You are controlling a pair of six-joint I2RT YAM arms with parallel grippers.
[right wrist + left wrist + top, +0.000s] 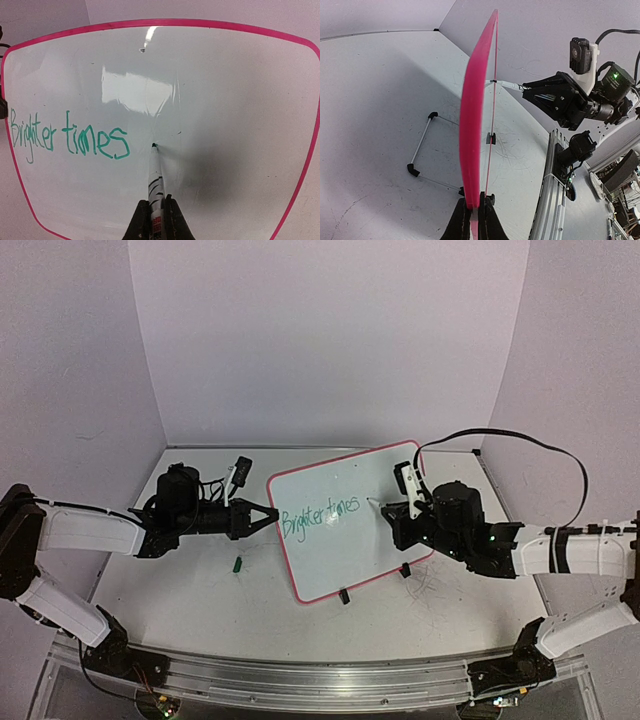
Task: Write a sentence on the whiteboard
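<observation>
Reading from above: the sentence (318, 521) says "Brighter times" in green, slanting up across the left half of the whiteboard (345, 555).
Whiteboard, top view: propped at a tilt on the table (190, 590) between the two arms, with a red-pink frame and black feet at its near edge.
Left gripper, top view: the left gripper (268, 513) is pinched closed on the whiteboard's left edge, just beside the "B".
Right gripper, top view: the right gripper (393, 510) is clamped on a marker (378, 503) whose tip points at the whiteboard right of "times".
Only from above: a small green cap (237, 563) lies on the table near the left gripper, apart from the whiteboard.
Left wrist: the whiteboard shows edge-on as a pink strip, its frame nipped between the closed fingers; the writing cannot be read here.
Only left wrist: a wire leg (420, 145) with black ends lies on the side away from the marker.
Right wrist: the words read plainly. The marker's own label is too blurred to read, and its green tip touches the whiteboard just right of the "s".
</observation>
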